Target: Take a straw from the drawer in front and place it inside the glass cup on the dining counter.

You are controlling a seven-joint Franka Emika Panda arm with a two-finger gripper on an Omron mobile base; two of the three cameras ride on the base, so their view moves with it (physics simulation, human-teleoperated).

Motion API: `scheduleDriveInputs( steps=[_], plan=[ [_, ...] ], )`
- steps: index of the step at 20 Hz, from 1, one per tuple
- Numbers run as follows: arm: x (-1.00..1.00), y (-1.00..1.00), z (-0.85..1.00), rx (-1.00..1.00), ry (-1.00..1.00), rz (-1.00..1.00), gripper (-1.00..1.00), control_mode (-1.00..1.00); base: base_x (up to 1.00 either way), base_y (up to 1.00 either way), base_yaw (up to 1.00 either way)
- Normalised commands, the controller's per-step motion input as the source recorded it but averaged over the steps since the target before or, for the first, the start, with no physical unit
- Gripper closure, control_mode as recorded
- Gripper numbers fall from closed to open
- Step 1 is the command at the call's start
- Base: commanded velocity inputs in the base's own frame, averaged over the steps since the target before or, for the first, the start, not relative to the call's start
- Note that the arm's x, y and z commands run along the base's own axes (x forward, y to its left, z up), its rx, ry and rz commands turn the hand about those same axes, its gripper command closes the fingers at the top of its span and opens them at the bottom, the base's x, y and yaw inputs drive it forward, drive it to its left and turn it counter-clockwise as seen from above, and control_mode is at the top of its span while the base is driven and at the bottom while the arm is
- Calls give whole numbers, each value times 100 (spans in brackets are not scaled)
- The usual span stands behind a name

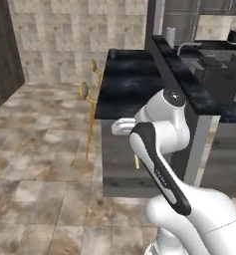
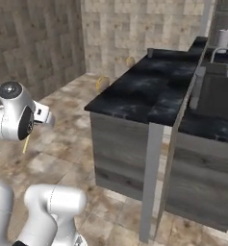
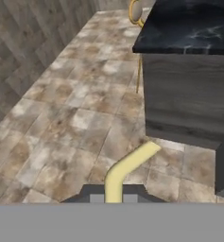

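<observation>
Your gripper (image 3: 113,197) was clenched on the bent yellow straw (image 3: 127,168), carried clear over floor so it could reach the dining counter (image 3: 189,28).

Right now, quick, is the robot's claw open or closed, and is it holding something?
Gripper: closed, holding the bent yellow straw between its fingertips.

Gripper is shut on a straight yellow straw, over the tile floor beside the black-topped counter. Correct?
Not quite: the straw is bent, not straight. The hand view shows it rising from the shut gripper and kinking off to one side. The rest holds: it is yellow and hangs over the tile floor beside the black-topped counter.
</observation>
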Motion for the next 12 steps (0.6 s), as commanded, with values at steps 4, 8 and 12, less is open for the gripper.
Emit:
scheduleDriveInputs(
  steps=[4, 8, 12],
  plan=[
    [0, 0, 0, 0, 0, 0, 100, 100, 26, 100, -31],
    [0, 0, 0, 0, 0, 0, 100, 100, 29, 100, -31],
    [0, 0, 0, 0, 0, 0, 100, 100, 32, 100, -31]
  ],
)
